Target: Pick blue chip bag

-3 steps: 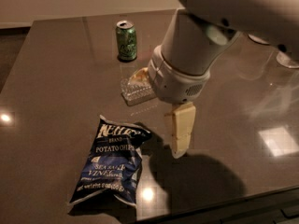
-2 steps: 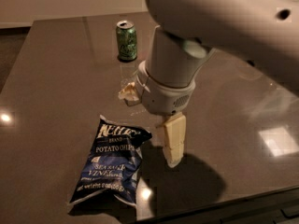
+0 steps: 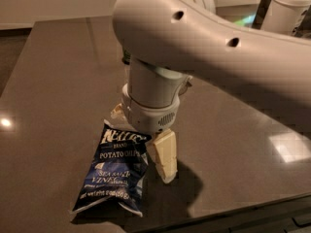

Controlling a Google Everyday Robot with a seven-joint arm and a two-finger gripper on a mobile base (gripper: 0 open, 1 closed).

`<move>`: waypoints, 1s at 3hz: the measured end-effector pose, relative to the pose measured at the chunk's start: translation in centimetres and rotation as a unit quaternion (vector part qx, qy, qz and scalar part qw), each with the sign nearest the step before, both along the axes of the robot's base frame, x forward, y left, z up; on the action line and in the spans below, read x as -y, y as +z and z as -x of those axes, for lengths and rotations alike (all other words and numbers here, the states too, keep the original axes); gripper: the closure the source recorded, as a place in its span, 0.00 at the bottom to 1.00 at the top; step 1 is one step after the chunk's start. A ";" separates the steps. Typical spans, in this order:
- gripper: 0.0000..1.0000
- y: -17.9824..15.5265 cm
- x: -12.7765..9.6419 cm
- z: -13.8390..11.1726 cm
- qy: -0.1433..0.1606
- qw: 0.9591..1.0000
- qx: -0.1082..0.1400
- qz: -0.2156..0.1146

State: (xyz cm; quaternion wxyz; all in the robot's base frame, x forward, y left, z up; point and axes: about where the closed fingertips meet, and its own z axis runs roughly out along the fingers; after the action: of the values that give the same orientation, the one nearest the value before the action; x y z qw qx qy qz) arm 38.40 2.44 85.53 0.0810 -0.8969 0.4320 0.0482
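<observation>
Gripper (image 3: 142,144) low at the blue chip bag (image 3: 114,176).
I read "Potato Chips" (sea salt, vinegar); jaws spread, nothing held.

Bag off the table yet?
No, the blue chip bag lies flat on the table, with the gripper low beside its top end.

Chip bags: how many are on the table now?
1. The blue chip bag lies flat near the front edge of the table, beside the gripper; the arm blocks the area behind, so more may be hidden.
</observation>
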 end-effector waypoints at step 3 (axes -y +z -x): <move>0.65 0.6 -0.1 0.0 -0.014 1.000 -0.008 0.019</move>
State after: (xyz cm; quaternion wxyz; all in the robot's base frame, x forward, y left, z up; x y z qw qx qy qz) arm 38.41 2.55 86.11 0.0615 -0.8920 0.4456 0.0457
